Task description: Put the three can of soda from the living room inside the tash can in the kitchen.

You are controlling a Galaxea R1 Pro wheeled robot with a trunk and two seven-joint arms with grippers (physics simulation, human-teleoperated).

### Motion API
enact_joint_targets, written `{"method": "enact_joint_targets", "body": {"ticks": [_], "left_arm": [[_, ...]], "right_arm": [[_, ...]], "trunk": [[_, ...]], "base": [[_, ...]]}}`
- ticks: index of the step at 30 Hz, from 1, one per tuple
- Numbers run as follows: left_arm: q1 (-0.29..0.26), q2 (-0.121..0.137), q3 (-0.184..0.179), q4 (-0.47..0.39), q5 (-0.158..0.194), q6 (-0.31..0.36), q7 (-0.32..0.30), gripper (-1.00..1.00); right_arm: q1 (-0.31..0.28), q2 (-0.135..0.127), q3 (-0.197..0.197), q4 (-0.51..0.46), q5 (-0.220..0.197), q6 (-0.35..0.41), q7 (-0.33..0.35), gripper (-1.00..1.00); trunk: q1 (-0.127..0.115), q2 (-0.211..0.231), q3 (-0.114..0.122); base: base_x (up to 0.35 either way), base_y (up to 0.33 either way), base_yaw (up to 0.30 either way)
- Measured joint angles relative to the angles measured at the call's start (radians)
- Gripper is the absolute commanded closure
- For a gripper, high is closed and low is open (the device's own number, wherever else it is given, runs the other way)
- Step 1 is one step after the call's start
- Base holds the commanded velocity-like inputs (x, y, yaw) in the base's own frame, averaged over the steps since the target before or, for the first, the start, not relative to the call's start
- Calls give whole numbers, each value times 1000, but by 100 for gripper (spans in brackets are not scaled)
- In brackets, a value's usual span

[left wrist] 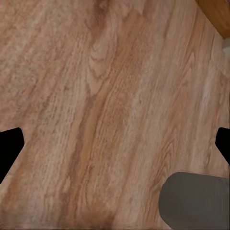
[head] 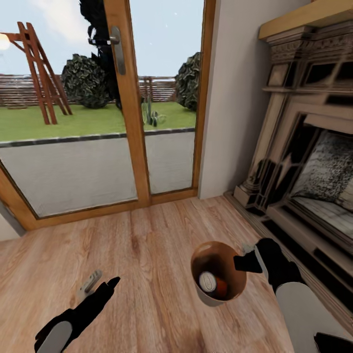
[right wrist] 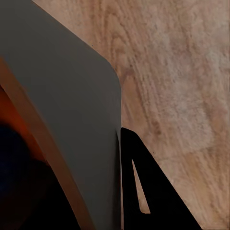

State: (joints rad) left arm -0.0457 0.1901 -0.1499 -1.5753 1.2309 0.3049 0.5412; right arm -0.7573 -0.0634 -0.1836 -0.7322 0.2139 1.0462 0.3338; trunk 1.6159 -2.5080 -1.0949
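The tash can (head: 210, 299), pale outside and tan-brown inside, hangs just above the wood floor, and my right gripper (head: 246, 263) is shut on its rim. Inside lies an orange can of soda (head: 221, 288) with its silver top (head: 207, 282) facing up; any other cans in there are hidden. In the right wrist view the tash can's grey wall (right wrist: 72, 120) is close up, with one black finger (right wrist: 153, 196) against its outside. My left gripper (head: 100, 288) hovers low over the floor at the lower left, open and holding nothing, its fingertips (left wrist: 9, 148) spread wide apart.
Glass doors with a wooden frame (head: 131, 122) stand ahead, a garden behind them. A carved fireplace (head: 304, 162) with a raised hearth runs along the right. Pale wood floor (head: 147, 245) lies between. A grey rounded shape (left wrist: 196, 201) sits under the left gripper.
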Motion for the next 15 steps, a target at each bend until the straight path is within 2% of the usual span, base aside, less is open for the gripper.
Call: {"method": "enact_joint_targets", "body": {"ticks": [3, 4, 7, 15], "left_arm": [[9, 6, 21, -1, 45, 3, 9, -100], [10, 7, 23, -1, 48, 3, 9, -100], [13, 11, 28, -2, 56, 4, 10, -100], [15, 18, 30, -1, 62, 5, 10, -100]], "right_arm": [[-21, -8, -32, 35, 18, -3, -10, 100], [-24, -9, -42, 39, 29, -4, -16, 100], [-30, -10, -83, 53, 22, -2, -65, 100], [-33, -9, -104, 73, 15, -1, -101, 100]], "trunk": [[1, -1, -12], [2, -1, -15], [3, -2, -27], [7, -4, -58]], "base": [[0, 0, -92], [0, 0, -42], [0, 0, -24], [0, 0, -4]]}}
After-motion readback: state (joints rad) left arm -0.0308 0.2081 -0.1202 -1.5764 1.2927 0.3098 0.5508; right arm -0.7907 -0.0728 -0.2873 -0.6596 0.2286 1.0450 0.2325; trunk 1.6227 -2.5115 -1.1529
